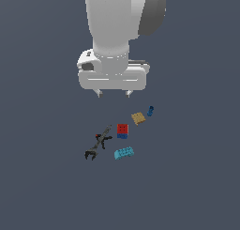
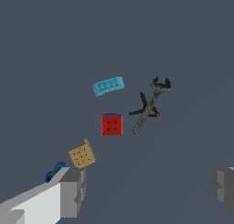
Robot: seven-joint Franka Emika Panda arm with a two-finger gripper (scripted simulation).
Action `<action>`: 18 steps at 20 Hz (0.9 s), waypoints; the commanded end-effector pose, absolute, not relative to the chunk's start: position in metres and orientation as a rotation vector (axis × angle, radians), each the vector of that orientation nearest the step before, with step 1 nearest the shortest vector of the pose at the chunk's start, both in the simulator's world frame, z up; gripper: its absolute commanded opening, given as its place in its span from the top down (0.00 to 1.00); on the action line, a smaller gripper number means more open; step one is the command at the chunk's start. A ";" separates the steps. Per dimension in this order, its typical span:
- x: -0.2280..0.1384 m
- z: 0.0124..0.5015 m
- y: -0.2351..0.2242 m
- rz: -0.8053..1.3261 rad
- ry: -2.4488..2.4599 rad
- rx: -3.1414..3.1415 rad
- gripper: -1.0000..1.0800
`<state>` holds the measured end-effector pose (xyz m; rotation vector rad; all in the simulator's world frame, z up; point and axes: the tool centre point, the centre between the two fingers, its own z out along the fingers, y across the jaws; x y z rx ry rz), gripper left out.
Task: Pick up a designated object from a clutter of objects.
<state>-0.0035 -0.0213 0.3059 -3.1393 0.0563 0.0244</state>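
Alignment over the small dark-blue piece [image 1: 150, 111] is what the step in hand appears to call for — the gripper [image 1: 113, 93] hangs well above the surface [image 1: 42, 187] with its fingers spread and nothing between them. The piece lies at the outer end of the clutter, on the exterior view's right, just beside the tan studded plate [image 1: 138, 118]; in the wrist view it [image 2: 54, 171] is partly hidden behind one finger [image 2: 72, 191], so the gripper is judged to be offset from it and not yet centred. The jaws would best be set across the narrow width of the piece, not along its length, and lowered straight down. The tan plate [image 2: 82, 155] is the nearest obstacle — a finger descending on that side could nudge it. The red-over-blue cube [image 1: 122, 130], the cyan curved brick [image 1: 123, 153] and the black tong-like tool [image 1: 98, 143] lie further off and are not expected to interfere.
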 end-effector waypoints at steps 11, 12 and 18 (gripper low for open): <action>-0.004 0.313 -0.022 0.002 0.121 -3.103 0.04; -0.004 0.314 -0.022 0.001 0.122 -3.102 0.04; -0.004 0.310 -0.019 0.003 0.127 -3.105 0.04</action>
